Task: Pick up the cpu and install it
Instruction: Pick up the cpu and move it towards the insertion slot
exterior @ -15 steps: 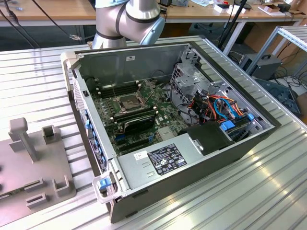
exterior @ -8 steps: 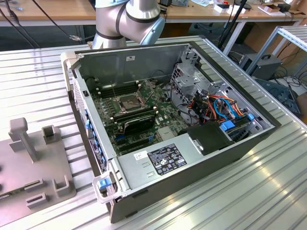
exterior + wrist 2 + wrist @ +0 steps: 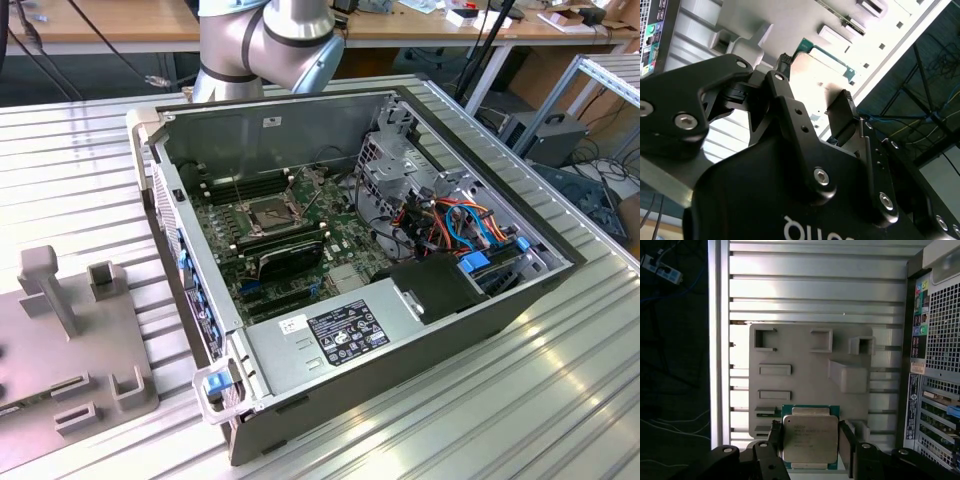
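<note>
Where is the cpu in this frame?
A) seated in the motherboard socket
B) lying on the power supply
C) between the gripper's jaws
C: in the first wrist view the cpu sits clamped between the jaws of the gripper, above the grey fixture plate.

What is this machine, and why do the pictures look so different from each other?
It is a robot arm with a claw called a gripper. The exterior view comes from a camera off the arm: it shows an open computer case on a ribbed metal table, with a grey holder plate at that view's left. The two wrist views come from cameras riding on the arm. In both, the black fingers pinch the cpu, a small silver square chip, over the grey plate.
</note>
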